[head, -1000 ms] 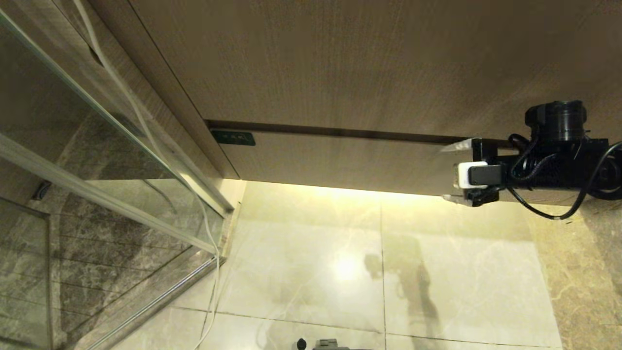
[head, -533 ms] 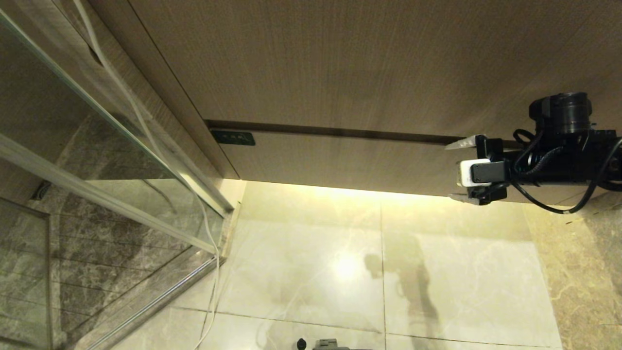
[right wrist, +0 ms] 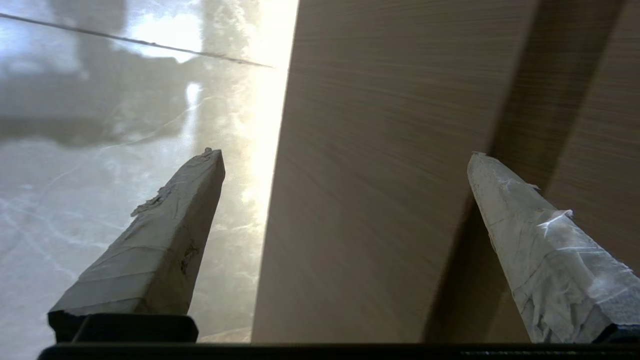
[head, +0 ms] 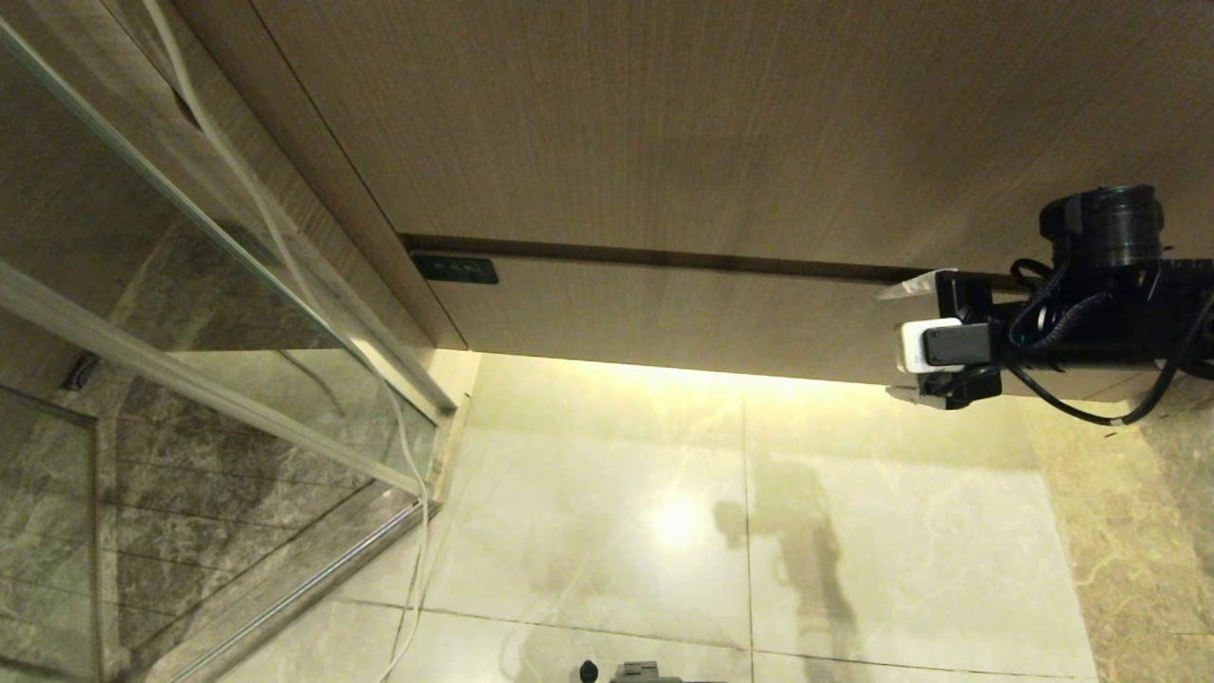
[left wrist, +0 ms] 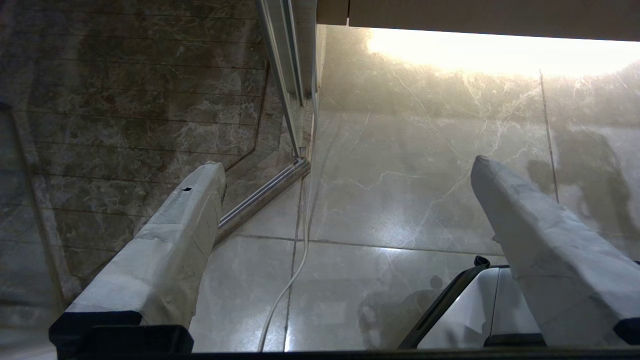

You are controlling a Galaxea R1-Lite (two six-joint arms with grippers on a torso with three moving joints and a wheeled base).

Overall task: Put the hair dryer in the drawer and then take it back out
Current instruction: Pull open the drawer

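The drawer (head: 664, 318) was seen shut, its flat wood-grain front flush beneath the taller wood-grain panel (head: 664, 123), from which it was parted by a dark horizontal gap. A small dark label (head: 456, 269) was set at the front's upper left corner. The hair dryer was not visible in any view.

The right end effector (head: 909, 341) was pointed steeply down at the right end of the drawer front, its two taped fingers (right wrist: 165, 240) spread wide and released, with nothing between them. One finger was positioned near the gap at the drawer's upper edge and the other near its lower edge, so that the front was straddled; whether either finger touched the wood could not be told. A black cable (head: 1081, 408) was looped beneath the arm.

The left end effector (left wrist: 345, 210) was seen only in its own wrist view, pointed down at the floor (head: 759, 531), its fingers likewise spread and empty.

The polished marble floor was lit by a strip of warm light along the drawer's lower edge. A glass partition (head: 190, 313) with a metal frame was set at the left, and a thin white cord (head: 408, 531) was trailed down beside its base.
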